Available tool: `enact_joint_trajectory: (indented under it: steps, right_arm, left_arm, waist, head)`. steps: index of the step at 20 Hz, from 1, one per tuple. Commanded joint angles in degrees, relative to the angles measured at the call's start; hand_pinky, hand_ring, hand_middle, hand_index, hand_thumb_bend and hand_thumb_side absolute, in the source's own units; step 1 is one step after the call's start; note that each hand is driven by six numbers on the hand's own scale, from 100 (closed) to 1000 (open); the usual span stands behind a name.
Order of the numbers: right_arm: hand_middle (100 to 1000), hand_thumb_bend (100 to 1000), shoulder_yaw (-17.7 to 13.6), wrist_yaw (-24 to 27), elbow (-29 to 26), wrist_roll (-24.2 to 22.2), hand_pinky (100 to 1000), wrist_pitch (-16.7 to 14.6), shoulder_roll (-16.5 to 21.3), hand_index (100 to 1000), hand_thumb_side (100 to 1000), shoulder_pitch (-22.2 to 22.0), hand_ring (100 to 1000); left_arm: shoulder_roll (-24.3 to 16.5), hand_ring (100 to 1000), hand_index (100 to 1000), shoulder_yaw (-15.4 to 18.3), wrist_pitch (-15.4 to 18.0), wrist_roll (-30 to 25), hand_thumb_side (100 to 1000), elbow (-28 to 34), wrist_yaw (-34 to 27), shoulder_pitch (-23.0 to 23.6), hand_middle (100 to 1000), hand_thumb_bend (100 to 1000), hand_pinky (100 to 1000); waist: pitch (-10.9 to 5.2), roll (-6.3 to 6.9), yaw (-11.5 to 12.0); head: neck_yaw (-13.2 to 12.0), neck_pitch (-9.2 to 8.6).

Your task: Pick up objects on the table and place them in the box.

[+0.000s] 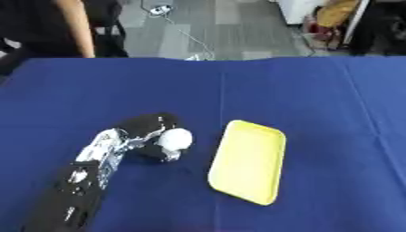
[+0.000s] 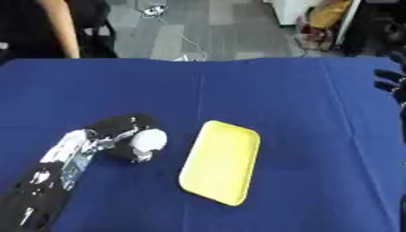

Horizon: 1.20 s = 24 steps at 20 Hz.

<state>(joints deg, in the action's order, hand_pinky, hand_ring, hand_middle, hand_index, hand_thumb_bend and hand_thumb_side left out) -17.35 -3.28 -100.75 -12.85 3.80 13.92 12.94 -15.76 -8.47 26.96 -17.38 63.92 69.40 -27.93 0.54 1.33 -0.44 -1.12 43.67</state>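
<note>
Blue tablecloth (image 1: 301, 95) — left hand (image 1: 151, 133) grips white ball (image 1: 175, 138).

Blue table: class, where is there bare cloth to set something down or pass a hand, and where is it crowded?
Bare cloth runs across the blue table beyond the yellow tray, and to the tray's right. The tray itself holds nothing. It is crowded left of the tray, where the left hand curls round a white ball. The right hand shows at the right edge.
</note>
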Motion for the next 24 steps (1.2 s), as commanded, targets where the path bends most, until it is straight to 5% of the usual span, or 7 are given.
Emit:
enact_joint_trajectory:
  steps: [1, 19, 24]
  right_arm:
    - [931, 100, -0.18, -0.22, -1.0, -0.01, 803, 0.04, 0.98, 1000, 914, 0.88, 810]
    - [931, 100, -0.26, -0.21, -1.07, 0.01, 803, 0.13, 0.91, 1000, 912, 0.84, 809]
    - [931, 100, -0.29, -0.2, -1.07, 0.0, 803, 0.15, 0.85, 1000, 912, 0.8, 809]
  left_arm:
    - [-2.14, 1000, 952, 0.39, 1.62, -1.38, 914, 2.12, 1.67, -1.38, 940, 494, 865]
    - [-1.96, 930, 884, 0.44, 1.14, -1.84, 843, 2.26, 1.87, -0.92, 841, 415, 825]
    - [-1.71, 877, 866, 0.12, 1.03, -1.07, 754, 2.15, 3.43, -0.68, 796, 457, 789]
  waist:
    - [-0.46, -0.08, -0.01]
    - [-0.42, -0.09, -0.06]
    - [-0.36, -0.13, 0.06]
  head:
    - [0.59, -0.07]
    - [0.66, 0.03]
    - [0.63, 0.06]
